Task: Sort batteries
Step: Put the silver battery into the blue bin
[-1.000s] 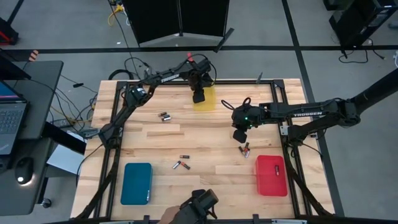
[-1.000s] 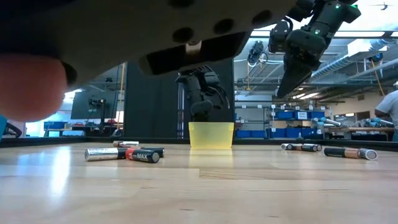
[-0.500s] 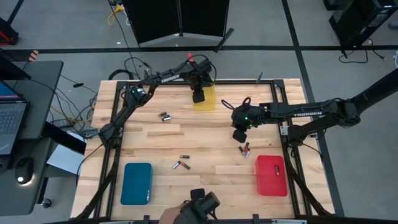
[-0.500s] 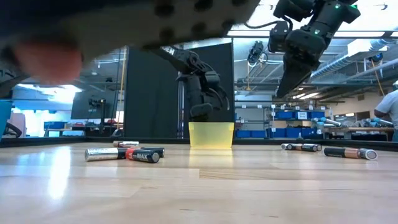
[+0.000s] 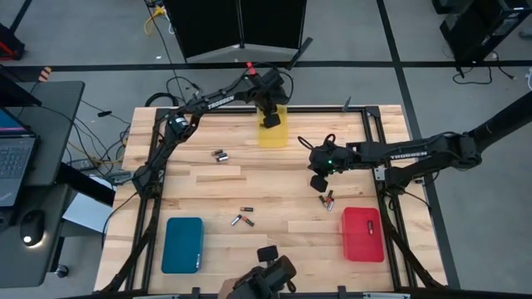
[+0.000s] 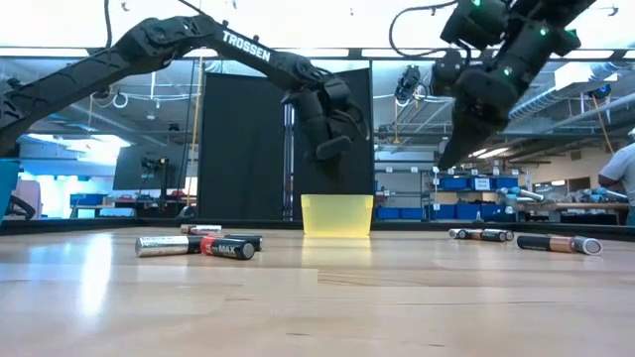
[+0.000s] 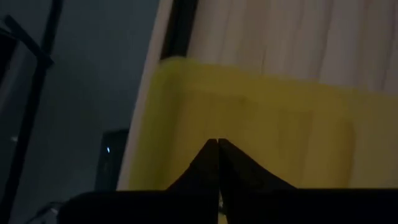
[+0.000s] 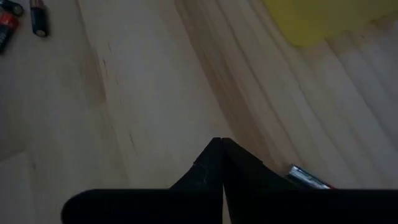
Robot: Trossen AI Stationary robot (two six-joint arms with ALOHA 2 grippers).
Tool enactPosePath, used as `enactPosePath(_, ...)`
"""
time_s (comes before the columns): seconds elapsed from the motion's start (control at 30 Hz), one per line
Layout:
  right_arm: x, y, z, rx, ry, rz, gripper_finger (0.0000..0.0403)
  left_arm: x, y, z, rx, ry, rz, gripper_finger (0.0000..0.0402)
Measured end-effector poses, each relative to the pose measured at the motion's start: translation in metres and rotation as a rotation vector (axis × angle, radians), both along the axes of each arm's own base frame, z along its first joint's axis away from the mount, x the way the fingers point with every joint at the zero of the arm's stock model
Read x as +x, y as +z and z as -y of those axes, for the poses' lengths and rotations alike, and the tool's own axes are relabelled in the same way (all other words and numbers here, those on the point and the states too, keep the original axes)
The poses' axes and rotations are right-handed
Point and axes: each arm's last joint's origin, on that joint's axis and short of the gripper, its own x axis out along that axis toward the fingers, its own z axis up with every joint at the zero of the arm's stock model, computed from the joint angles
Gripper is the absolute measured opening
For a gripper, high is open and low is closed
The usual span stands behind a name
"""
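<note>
My left gripper (image 5: 270, 118) hangs shut above the yellow tray (image 5: 273, 133) at the table's far edge; its closed fingers (image 7: 217, 149) show nothing between them. My right gripper (image 5: 318, 181) is shut too and hovers well above the table (image 6: 448, 154), right of centre. A small group of batteries (image 5: 327, 199) lies just near-side of it, and a silvery one (image 8: 308, 176) shows beside its fingers. Further batteries lie at the left of centre (image 5: 219, 155) and mid-table (image 5: 241, 220), all flat on the wood. In the low view they appear as silvery and dark cells (image 6: 198, 245).
A teal tray (image 5: 182, 244) sits at the near left and a red tray (image 5: 362, 233) at the near right. A dark device with a hand behind it (image 5: 266, 274) stands at the near edge. Bare wood lies between the battery groups.
My left gripper has risen and drawn back toward the far edge over the yellow tray, and has just closed. The dark device and hand that blocked the low view's upper left have moved out of that view.
</note>
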Motion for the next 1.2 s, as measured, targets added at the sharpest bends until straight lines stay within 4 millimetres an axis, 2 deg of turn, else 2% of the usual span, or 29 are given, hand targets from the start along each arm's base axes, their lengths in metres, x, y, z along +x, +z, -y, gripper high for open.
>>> enactPosePath(0.13,-0.001,-0.012,-0.001,0.009,-0.017,0.058,0.0021,0.004,0.003,-0.003,0.019,0.027,0.059,0.0003)
enactPosePath(0.27,-0.002,-0.020,-0.001,0.004,-0.018,0.117,0.0010,0.006,0.004,-0.004,0.019,0.051,0.088,0.0002)
enactPosePath(0.57,-0.004,-0.030,-0.001,0.020,-0.016,0.188,0.0017,0.002,0.001,0.003,-0.021,0.055,0.019,0.0001)
enactPosePath(0.83,-0.001,-0.028,-0.001,-0.007,0.007,0.250,0.0012,0.022,0.013,0.021,-0.019,0.023,0.155,0.0001)
enactPosePath(1.2,0.001,-0.020,0.000,-0.081,0.035,0.308,0.0009,0.038,0.016,0.042,-0.002,-0.020,0.205,0.0000)
